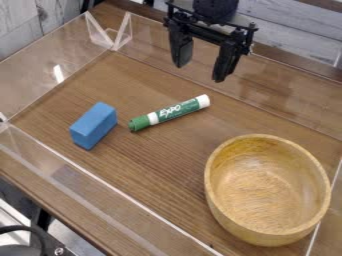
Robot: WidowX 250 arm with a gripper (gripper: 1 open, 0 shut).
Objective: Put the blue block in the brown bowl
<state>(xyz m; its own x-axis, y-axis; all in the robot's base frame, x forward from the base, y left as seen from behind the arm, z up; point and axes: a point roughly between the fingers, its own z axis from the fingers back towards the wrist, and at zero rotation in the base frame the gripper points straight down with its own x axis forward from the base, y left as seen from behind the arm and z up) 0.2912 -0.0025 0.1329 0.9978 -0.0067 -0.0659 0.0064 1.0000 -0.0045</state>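
Observation:
The blue block (92,125) lies flat on the wooden table at the left, free of any grip. The brown bowl (267,188) sits at the front right, round and light wood, with nothing inside. My gripper (203,58) hangs at the back centre, above the table, its two black fingers spread apart and empty. It is well behind and to the right of the block, and behind the bowl.
A green-and-white Expo marker (171,112) lies between the block and the bowl, angled. Clear plastic walls (40,150) ring the table, with a raised clear corner piece (107,35) at the back left.

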